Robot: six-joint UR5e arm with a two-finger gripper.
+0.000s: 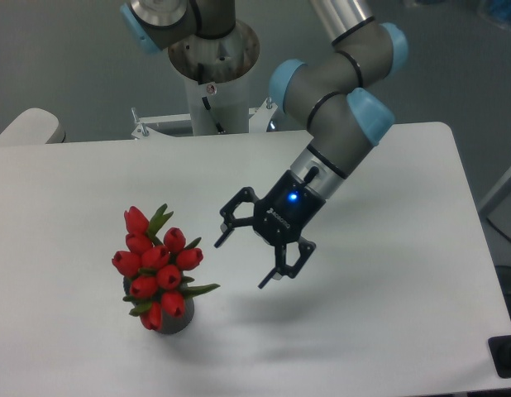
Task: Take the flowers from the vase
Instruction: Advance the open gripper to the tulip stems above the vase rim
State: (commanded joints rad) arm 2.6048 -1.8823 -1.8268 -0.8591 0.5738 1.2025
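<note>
White table (90,174) against grey-blue backdrop; arm's pedestal base (212,70) at 12 o'clock behind far edge. Pale rounded object (26,126) cut off at 10 o'clock — cannot identify. Dark object (505,357) clipped at 4 o'clock corner. White lettering on gripper (241,258) body beside blue light — too small to read. Fingers (226,229) spread wide, holding nothing, hovering above table, tilted toward 8 o'clock. Flowers (159,266) near, at its 8 o'clock, apart — standing in vase (179,322), mostly hidden by blooms.
</note>
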